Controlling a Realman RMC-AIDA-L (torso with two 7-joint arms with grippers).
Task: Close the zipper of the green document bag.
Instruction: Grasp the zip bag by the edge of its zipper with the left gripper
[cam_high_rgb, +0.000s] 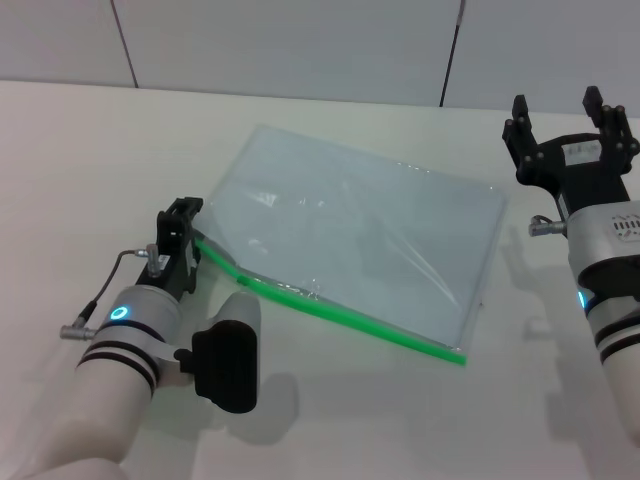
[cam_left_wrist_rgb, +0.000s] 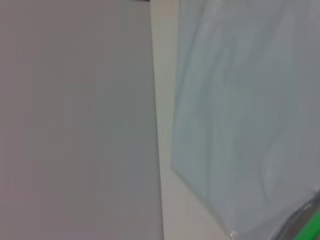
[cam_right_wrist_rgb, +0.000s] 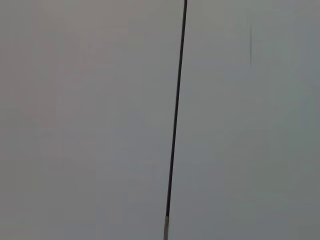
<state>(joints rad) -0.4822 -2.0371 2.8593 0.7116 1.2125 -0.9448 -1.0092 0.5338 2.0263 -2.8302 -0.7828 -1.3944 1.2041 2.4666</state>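
The green document bag (cam_high_rgb: 360, 235) lies flat at mid-table, a pale blue-grey pouch with its long sides running diagonally. The zipper (cam_high_rgb: 370, 325) is the bright green strip along its near edge. My left gripper (cam_high_rgb: 190, 228) sits at the strip's left end, part open at that corner of the bag, and the strip rises slightly there. The left wrist view shows the bag (cam_left_wrist_rgb: 240, 115) with a bit of green zipper (cam_left_wrist_rgb: 312, 227) at the frame's corner. My right gripper (cam_high_rgb: 565, 110) hovers open, apart from the bag, beyond its right short edge. I cannot pick out the slider tab.
The cream table (cam_high_rgb: 100, 150) stretches around the bag on all sides. Grey wall panels stand behind it, and the right wrist view shows only a dark panel seam (cam_right_wrist_rgb: 175, 125). The left wrist's black camera housing (cam_high_rgb: 225, 365) juts out near the zipper.
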